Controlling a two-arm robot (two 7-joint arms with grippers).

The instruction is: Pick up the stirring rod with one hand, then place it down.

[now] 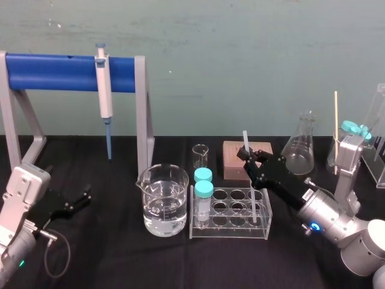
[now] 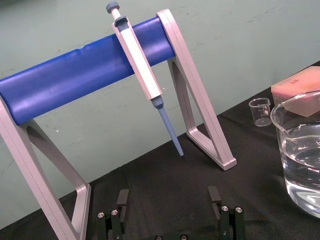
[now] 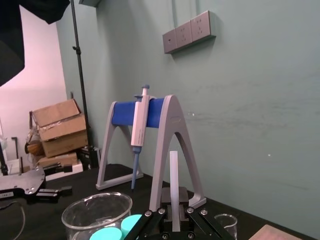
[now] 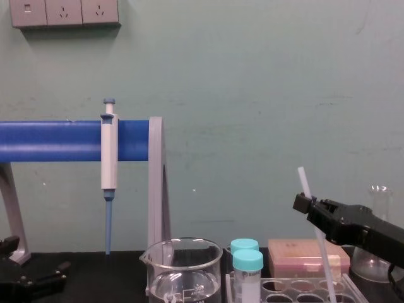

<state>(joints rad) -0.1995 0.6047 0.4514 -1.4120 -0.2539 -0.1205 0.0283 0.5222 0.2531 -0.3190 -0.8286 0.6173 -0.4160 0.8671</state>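
Note:
The stirring rod point(image 1: 246, 139) is a thin white translucent stick standing nearly upright, and its lower part point(image 4: 325, 265) reaches down into a right-hand well of the clear test tube rack point(image 1: 231, 221). My right gripper point(image 1: 249, 158) comes in from the right and is shut on the rod's upper part, with a short length sticking out above the fingers. In the right wrist view the rod point(image 3: 173, 182) rises between the black fingers point(image 3: 157, 216). My left gripper point(image 1: 81, 198) rests open at the table's left, its fingers point(image 2: 122, 200) spread with nothing between them.
A glass beaker of water point(image 1: 162, 208) stands left of the rack, with two teal-capped tubes point(image 1: 203, 201) in the rack's left wells. Behind are a small beaker point(image 1: 200, 155), a brown box point(image 1: 233, 161) and a conical flask point(image 1: 301, 144). A pipette point(image 1: 104, 90) hangs on the blue stand point(image 1: 60, 72).

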